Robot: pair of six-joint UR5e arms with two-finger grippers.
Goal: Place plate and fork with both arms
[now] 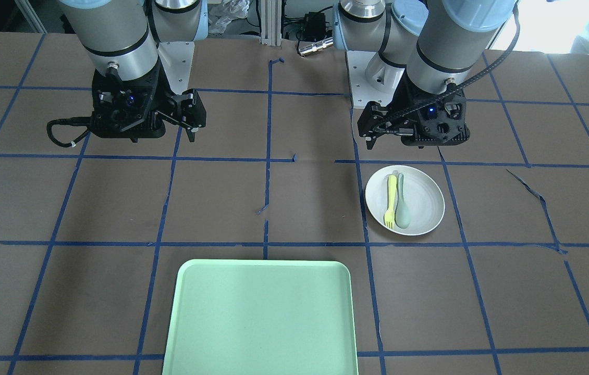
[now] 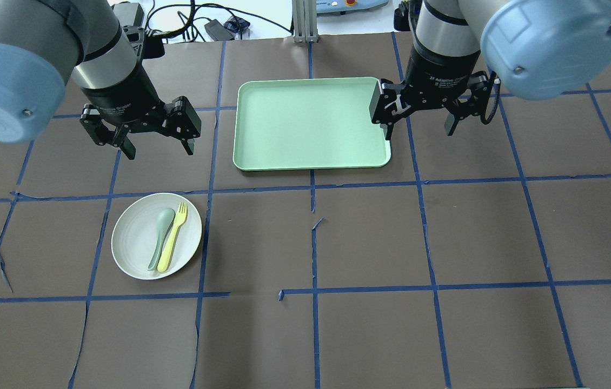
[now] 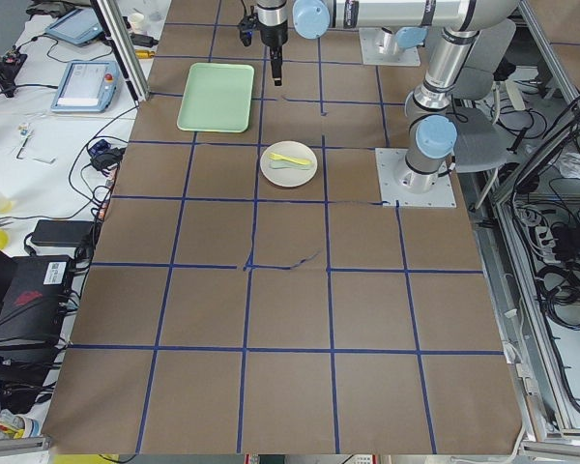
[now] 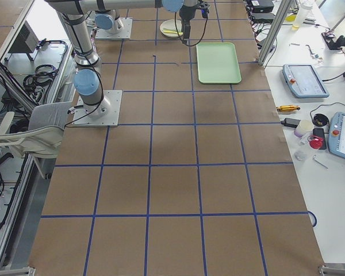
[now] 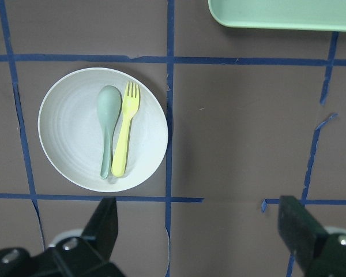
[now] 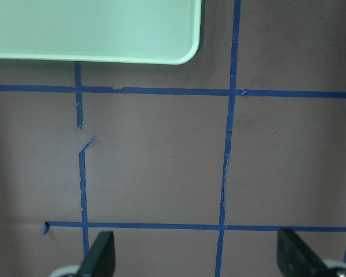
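Note:
The white plate (image 2: 130,243) sits on the brown table on my left side. It also shows in the front view (image 1: 425,203) and the left wrist view (image 5: 69,133). The pale-yellow fork (image 2: 173,237) (image 1: 391,200) (image 5: 124,135) lies on it beside a grey-green spoon (image 2: 159,237). My left gripper (image 2: 159,151) (image 5: 199,231) is open and empty, hovering near the plate. My right gripper (image 2: 420,133) (image 6: 197,254) is open and empty, hovering by the right edge of the mint-green tray (image 2: 311,124).
The tray (image 1: 260,317) lies empty at the far middle of the table, and its corner shows in the right wrist view (image 6: 92,29). Blue tape lines grid the brown table cover. Loose, torn tape ends stick up near the centre (image 2: 316,222).

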